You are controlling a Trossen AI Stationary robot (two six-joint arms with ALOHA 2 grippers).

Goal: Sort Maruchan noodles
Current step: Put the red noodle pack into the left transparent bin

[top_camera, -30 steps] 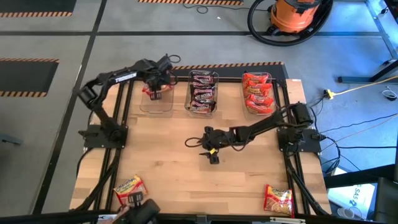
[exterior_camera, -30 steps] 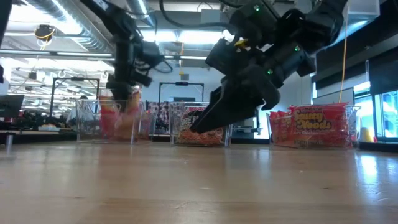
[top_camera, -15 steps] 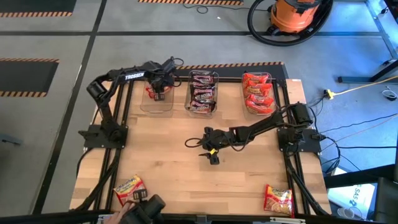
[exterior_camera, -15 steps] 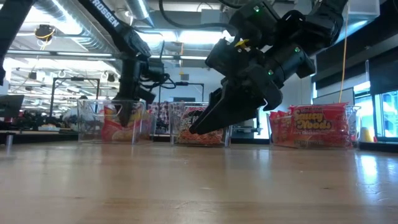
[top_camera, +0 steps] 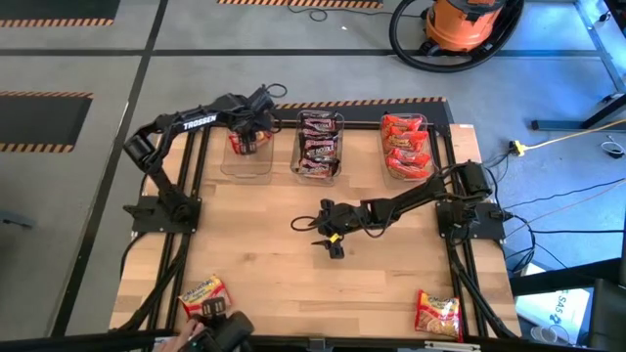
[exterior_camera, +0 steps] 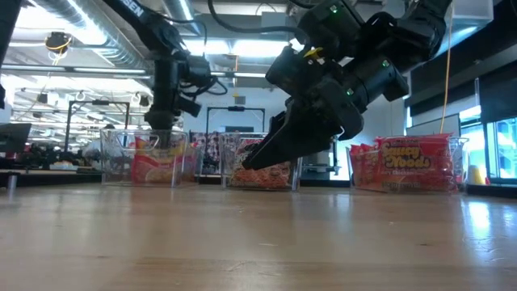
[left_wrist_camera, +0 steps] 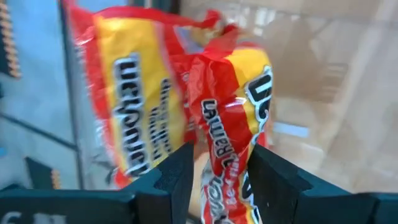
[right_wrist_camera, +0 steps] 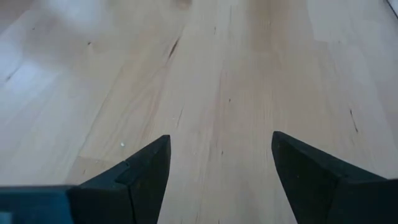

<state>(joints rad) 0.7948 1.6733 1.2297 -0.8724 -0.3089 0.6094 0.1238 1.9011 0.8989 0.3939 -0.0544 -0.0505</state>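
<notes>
A red-orange and yellow Maruchan noodles packet (left_wrist_camera: pixel 233 106) lies in the left clear tub (top_camera: pixel 246 164) at the table's far left, and it also shows low in that tub (exterior_camera: pixel 153 164) in the low view. My left gripper (top_camera: pixel 248 144) hangs just above it, pointing steeply down. Its fingers (left_wrist_camera: pixel 180 171) are open on either side of the packet's crumpled top, and I see no hold on it. My right gripper (top_camera: pixel 334 246) hovers open over bare wood at the table's middle (right_wrist_camera: pixel 217 155), with nothing between its fingers.
The middle tub (top_camera: pixel 319 145) holds dark packets and the right tub (top_camera: pixel 406 147) holds red ones. One loose packet (top_camera: pixel 202 293) lies near the front left edge and another (top_camera: pixel 437 314) near the front right. A dark device (top_camera: pixel 223 334) sits at the front edge.
My left gripper went down into the left tub with the red-orange packet, let go of it and came up again. The packet, which hung blurred at the gripper a second ago, now rests low in the tub.
</notes>
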